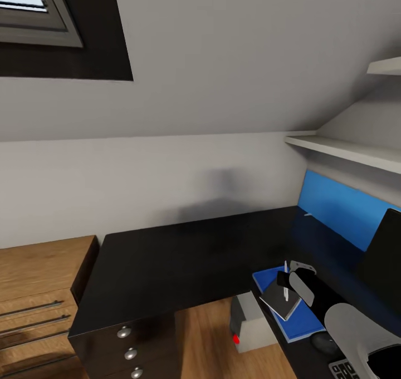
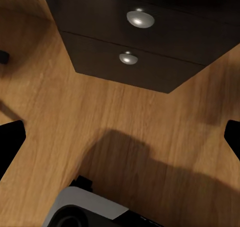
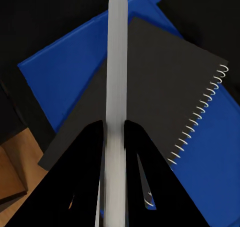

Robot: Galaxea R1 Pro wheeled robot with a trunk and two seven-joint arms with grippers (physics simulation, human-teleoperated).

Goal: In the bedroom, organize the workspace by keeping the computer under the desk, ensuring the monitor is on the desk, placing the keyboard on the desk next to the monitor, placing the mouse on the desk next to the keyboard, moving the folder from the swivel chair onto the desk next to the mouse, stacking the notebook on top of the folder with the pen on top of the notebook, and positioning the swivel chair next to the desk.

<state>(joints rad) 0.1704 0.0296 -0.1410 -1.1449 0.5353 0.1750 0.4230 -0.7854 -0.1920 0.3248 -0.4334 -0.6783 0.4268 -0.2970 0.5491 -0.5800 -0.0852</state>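
We see the notebook [image 1: 280, 300] lying on the folder [image 1: 295, 312], which rests on the desk [image 1: 184, 267]; the computer [image 1: 252, 323] sits beneath that desk, the mouse [image 1: 324, 343] beside the folder.

Glossy black bench [image 1: 184, 256] ran along wall, drawer unit with silver knobs [image 1: 123, 332] at near end. Blue folder [image 1: 303, 319] lay flat on bench; dark grey spiral notebook [image 1: 278, 301] sat askew on it. I saw white pen [image 1: 286, 281] pinched in right claw [image 3: 114, 132], over notebook. Grey computer [image 1: 250, 323] stood on floor under bench edge. Mouse [image 1: 324, 343] beside folder, keyboard [image 1: 343, 369] corner next, monitor [image 1: 384, 251] behind.
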